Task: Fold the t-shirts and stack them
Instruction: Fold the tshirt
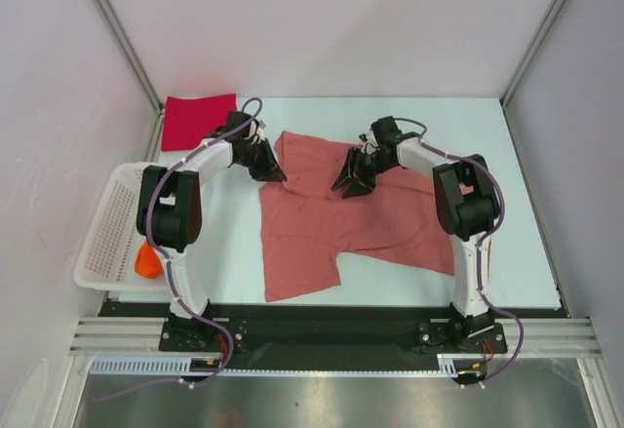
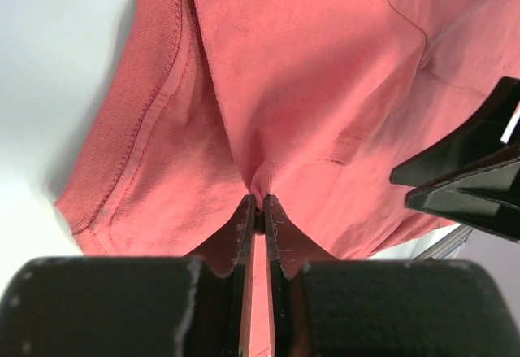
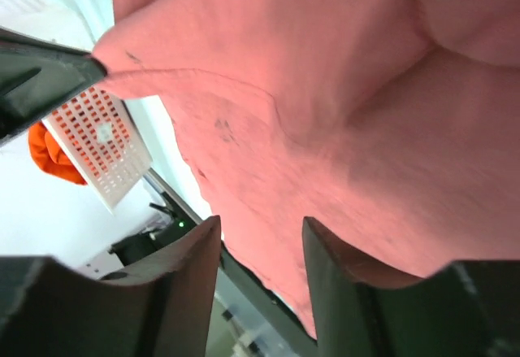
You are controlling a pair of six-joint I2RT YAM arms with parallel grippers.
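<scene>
The salmon-pink t-shirt (image 1: 341, 218) lies spread on the middle of the table, partly rumpled at its far edge. My left gripper (image 1: 271, 173) is shut on a pinch of its upper left edge; the left wrist view shows the cloth (image 2: 309, 89) nipped between the tips (image 2: 258, 204). My right gripper (image 1: 351, 182) is open just above the shirt's upper middle, with nothing between its tips (image 3: 260, 239) and the shirt (image 3: 325, 89) right under them. A crimson red t-shirt (image 1: 198, 120) lies folded at the back left. An orange t-shirt (image 1: 148, 260) is bunched at the basket's near end.
A white plastic mesh basket (image 1: 109, 221) stands at the left edge of the table; it also shows in the right wrist view (image 3: 101, 137) with the orange cloth (image 3: 53, 154). Metal frame posts rise at the back corners. A black rail runs along the near edge.
</scene>
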